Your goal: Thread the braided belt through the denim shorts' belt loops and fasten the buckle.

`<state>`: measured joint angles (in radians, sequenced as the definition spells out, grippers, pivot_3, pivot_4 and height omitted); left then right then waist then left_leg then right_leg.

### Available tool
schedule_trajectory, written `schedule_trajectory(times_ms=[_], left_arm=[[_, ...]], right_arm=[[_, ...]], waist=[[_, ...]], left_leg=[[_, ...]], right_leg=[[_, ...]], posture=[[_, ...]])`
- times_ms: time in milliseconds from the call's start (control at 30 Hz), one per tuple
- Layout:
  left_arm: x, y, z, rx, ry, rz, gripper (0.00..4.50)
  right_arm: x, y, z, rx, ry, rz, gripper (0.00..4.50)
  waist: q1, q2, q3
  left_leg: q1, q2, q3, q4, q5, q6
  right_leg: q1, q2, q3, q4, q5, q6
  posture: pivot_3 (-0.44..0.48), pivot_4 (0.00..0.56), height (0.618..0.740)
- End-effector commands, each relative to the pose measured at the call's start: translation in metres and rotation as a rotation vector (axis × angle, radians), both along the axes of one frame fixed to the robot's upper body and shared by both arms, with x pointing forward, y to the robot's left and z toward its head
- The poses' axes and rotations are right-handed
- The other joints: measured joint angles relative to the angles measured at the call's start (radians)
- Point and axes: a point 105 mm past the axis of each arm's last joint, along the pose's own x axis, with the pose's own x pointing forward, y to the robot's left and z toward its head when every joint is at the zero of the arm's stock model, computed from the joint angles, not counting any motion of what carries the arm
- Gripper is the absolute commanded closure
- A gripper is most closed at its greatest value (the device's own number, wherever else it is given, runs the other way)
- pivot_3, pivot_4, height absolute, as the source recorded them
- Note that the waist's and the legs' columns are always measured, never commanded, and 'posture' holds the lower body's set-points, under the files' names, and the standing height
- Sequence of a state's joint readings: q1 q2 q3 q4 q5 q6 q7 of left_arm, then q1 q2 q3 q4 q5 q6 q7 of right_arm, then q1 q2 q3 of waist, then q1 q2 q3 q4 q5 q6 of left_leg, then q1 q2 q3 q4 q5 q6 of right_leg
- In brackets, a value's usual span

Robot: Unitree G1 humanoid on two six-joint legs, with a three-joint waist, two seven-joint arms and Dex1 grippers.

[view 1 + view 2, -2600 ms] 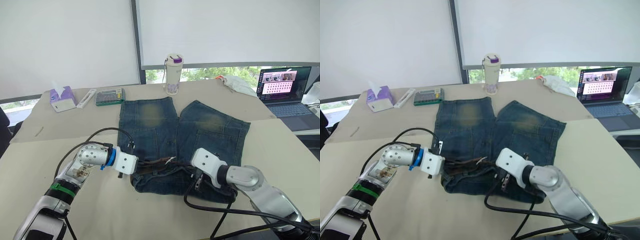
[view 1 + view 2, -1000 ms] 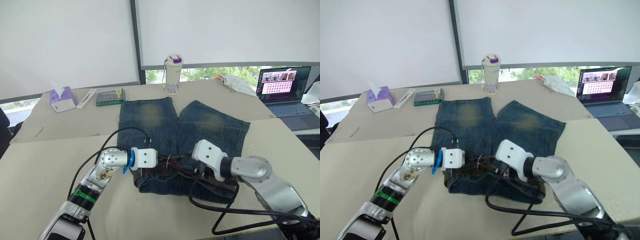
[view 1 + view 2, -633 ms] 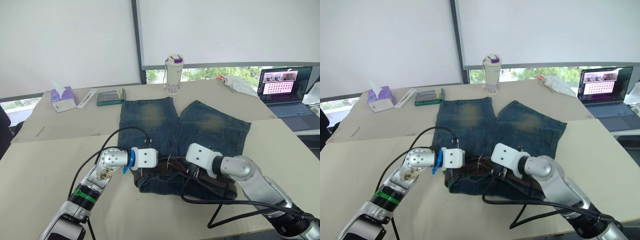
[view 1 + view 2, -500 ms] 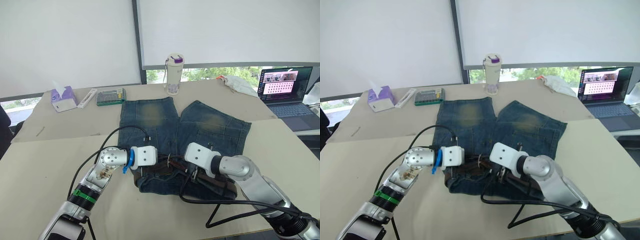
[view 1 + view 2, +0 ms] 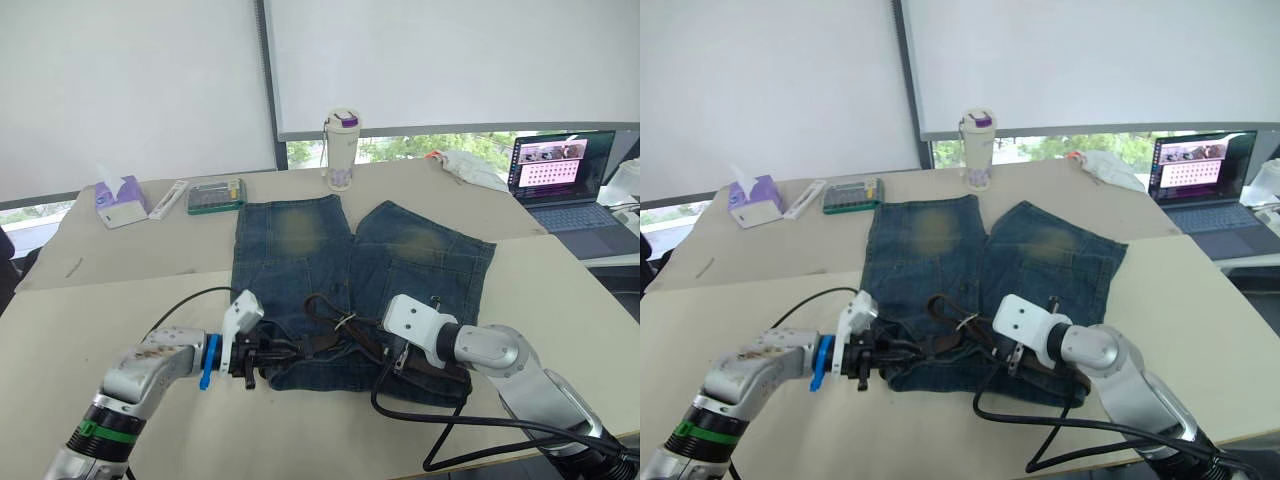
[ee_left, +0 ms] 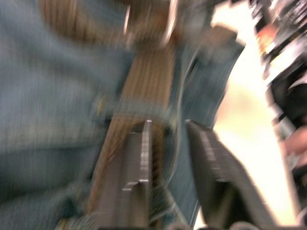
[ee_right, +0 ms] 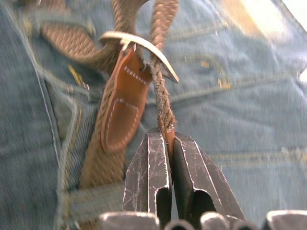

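A: Where are the shorts (image 5: 340, 260)?
B: Flat on the counter (image 5: 90, 300), waistband nearest the robot. The belt (image 5: 335, 335) lies along that waistband, bunched in a loop near the middle, where the buckle (image 7: 139, 48) sits.
A: The right claw (image 7: 165, 143)?
B: Pinched tight on the belt's thin braided end, just below the buckle.
A: And the left claw (image 6: 168, 139)?
B: At the waistband's left end, fingers parted a little, one on the belt; the blur hides any grip.
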<state>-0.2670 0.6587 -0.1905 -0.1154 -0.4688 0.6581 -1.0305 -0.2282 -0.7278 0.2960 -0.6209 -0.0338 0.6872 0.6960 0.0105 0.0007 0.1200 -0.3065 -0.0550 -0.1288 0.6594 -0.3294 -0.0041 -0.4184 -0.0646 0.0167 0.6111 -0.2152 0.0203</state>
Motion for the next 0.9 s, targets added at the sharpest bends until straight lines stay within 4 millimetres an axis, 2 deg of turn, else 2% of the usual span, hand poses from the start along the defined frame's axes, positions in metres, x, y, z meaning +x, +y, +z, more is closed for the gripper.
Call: schedule_trajectory(times_ms=[33,100,200,300,333,433,700,833,900], left_arm=[[-0.003,0.017,-0.042,0.177,0.036,0.045,4.46],[-0.004,0.020,-0.050,0.204,0.036,0.054,4.46],[-0.006,0.029,-0.060,0.241,0.026,0.069,4.46],[-0.005,0.032,-0.063,0.253,0.010,0.076,4.46],[-0.004,0.033,-0.064,0.256,0.005,0.081,4.46],[-0.001,0.033,-0.065,0.275,-0.016,0.087,4.46],[0.000,0.031,-0.063,0.286,-0.029,0.097,4.46],[0.001,0.034,-0.061,0.284,-0.051,0.109,4.46],[0.001,0.028,-0.053,0.226,-0.075,0.103,4.46]], right_arm=[[-0.006,-0.020,0.010,-0.041,-0.041,-0.043,4.50],[-0.010,-0.034,0.007,-0.081,-0.034,-0.078,4.50],[-0.020,-0.070,0.000,-0.156,-0.002,-0.173,4.50],[-0.028,-0.101,-0.005,-0.234,0.016,-0.259,4.50],[-0.029,-0.110,-0.005,-0.258,0.015,-0.284,4.50],[-0.034,-0.129,-0.006,-0.313,0.018,-0.345,4.50],[-0.050,-0.123,-0.025,-0.343,0.085,-0.321,4.50],[-0.063,-0.100,-0.038,-0.262,0.133,-0.273,4.50],[-0.068,-0.079,-0.039,-0.168,0.151,-0.222,4.50]], waist=[[0.004,0.001,-0.001],[0.001,0.003,-0.003],[-0.001,0.005,-0.007],[-0.008,0.009,-0.009],[-0.011,0.010,-0.009],[-0.014,0.011,-0.010],[-0.012,0.011,-0.010],[-0.014,0.010,-0.011],[-0.020,0.010,-0.011]], left_leg=[[0.000,0.000,0.000,0.000,0.000,0.000],[0.000,-0.001,0.001,0.000,-0.001,0.001],[0.001,0.000,0.002,0.000,-0.001,0.002],[0.007,0.000,0.002,-0.001,-0.005,0.006],[0.008,0.000,0.003,-0.001,-0.006,0.006],[0.008,0.000,0.003,-0.001,-0.006,0.006],[0.009,-0.002,0.002,-0.001,-0.006,0.006],[0.008,-0.001,0.001,-0.001,-0.006,0.006],[0.009,0.000,0.001,-0.001,-0.006,0.006]], right_leg=[[0.000,-0.001,0.000,0.000,0.000,0.000],[0.002,-0.003,0.000,0.000,0.000,0.001],[0.005,-0.003,0.000,0.000,-0.002,0.002],[0.016,-0.004,0.000,0.000,-0.008,0.005],[0.016,-0.004,0.000,0.001,-0.012,0.012],[0.017,-0.004,0.000,0.001,-0.014,0.014],[0.019,-0.006,0.000,0.001,-0.014,0.015],[0.018,-0.006,0.000,0.001,-0.015,0.016],[0.018,-0.005,0.000,0.001,-0.015,0.016]], posture=[[0.000,0.150,0.740],[0.000,0.150,0.740],[0.000,0.150,0.740],[0.000,0.150,0.740],[0.000,0.150,0.740],[0.000,0.150,0.740],[0.000,0.150,0.740],[0.000,0.150,0.740],[0.000,0.150,0.740]])
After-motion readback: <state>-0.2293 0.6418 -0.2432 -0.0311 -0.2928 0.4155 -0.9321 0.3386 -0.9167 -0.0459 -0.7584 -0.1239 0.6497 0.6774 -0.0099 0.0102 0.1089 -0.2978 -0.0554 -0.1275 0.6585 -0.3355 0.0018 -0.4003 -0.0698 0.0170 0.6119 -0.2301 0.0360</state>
